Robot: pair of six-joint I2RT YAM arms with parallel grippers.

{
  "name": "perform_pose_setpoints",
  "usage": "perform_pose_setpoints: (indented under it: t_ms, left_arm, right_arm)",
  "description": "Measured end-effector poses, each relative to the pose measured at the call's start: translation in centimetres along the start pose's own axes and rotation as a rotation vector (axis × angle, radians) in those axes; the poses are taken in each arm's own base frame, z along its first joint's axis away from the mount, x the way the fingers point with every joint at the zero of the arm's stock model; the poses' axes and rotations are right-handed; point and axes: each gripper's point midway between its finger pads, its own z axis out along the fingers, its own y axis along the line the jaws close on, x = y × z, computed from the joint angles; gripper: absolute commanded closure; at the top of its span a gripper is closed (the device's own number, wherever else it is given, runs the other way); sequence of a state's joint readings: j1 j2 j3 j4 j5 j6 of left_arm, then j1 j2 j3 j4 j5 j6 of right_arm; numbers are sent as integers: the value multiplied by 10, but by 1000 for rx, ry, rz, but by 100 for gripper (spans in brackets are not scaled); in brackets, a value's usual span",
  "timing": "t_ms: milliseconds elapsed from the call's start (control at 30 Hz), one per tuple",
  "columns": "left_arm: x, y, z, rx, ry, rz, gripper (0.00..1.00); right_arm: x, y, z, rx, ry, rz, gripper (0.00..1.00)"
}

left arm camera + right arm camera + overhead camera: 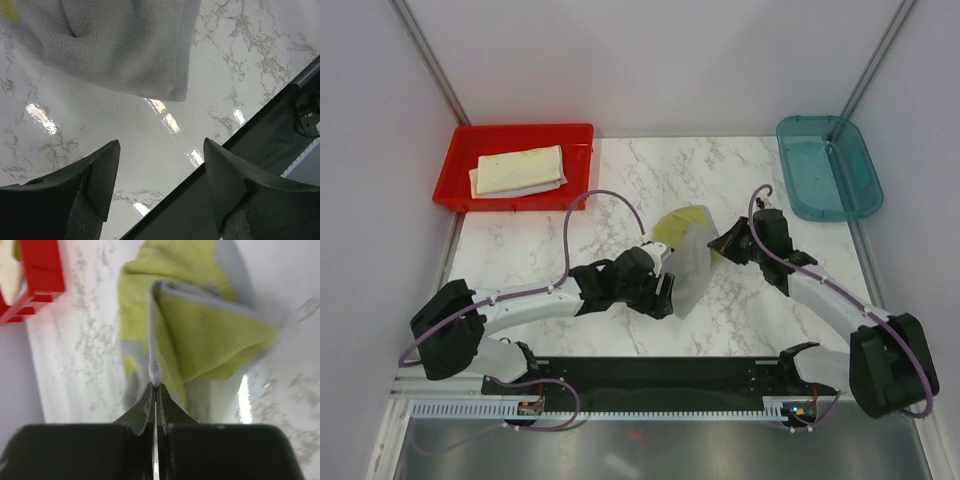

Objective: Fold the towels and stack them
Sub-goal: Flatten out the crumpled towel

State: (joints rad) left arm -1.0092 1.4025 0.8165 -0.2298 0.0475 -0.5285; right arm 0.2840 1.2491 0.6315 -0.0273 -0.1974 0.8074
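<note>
1. Right wrist view: the right gripper [155,384] is pinched shut on a thin edge of the grey-and-yellow towel [200,335]. Only the hem sits between the jaws; judge this a shallow bite that a sideways pull could strip out.
2. Check the left gripper [160,175]: its jaws stand apart and hold nothing. The towel's grey corner hangs just beyond them, above the marble table [150,135].
3. The towel sits bunched near the table's middle, between both grippers. If the left gripper closes on the wrong layer or misses the corner, expect a crooked fold.
4. The folded towels [520,170] lie in the red tray [520,129], well apart at the far left; a loose carry could drop the cloth short of it.
</note>
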Motion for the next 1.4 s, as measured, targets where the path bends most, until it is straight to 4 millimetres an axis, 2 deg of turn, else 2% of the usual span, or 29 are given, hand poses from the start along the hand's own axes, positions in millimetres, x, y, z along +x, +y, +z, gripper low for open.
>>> perform_pose_setpoints:
  t_ms: [100,200,300,367,533,667,800,1067,1133,1167,1233,1267,1300,1333,1400]
  left_arm:
    - [8,4,-3,-18,-27,-38,25]
    - [26,11,-6,-38,-17,-62,25]
    - [43,9,-5,-40,14,-53,25]
    - [48,4,-1,-32,25,-45,23]
    - [45,-14,21,-28,-10,7,23]
    - [46,-29,35,-23,-38,89,24]
    - [44,-28,48,-54,-52,155,28]
    - [27,-30,70,-108,-71,228,37]
    - [26,-29,74,-120,-71,239,41]
    - [27,-28,75,-127,-69,245,48]
    - [26,-28,76,-137,-72,253,60]
    - [26,-26,77,-149,-70,256,71]
    - [26,-25,77,-155,-71,257,76]
    - [26,-23,77,-164,-70,259,81]
    - [25,-20,76,-177,-72,258,98]
  right_arm:
    - [15,27,-17,-78,-28,56,100]
    - [31,51,-31,-131,-43,102,98]
    - [46,61,-36,-138,-52,119,100]
    - [49,58,-34,-116,-61,117,100]
    - [46,36,-24,-5,-97,103,100]
    - [37,32,-22,44,-125,75,100]
    - [25,38,-19,56,-148,57,100]
    - [25,31,-16,83,-141,36,100]
    - [24,30,-16,86,-144,35,96]
    - [23,29,-16,88,-147,37,88]
    - [20,26,-15,96,-153,36,84]
    - [19,24,-15,101,-156,34,80]
    - [17,22,-15,107,-159,35,77]
    - [16,19,-15,117,-163,33,70]
    - [12,12,-13,140,-170,27,64]
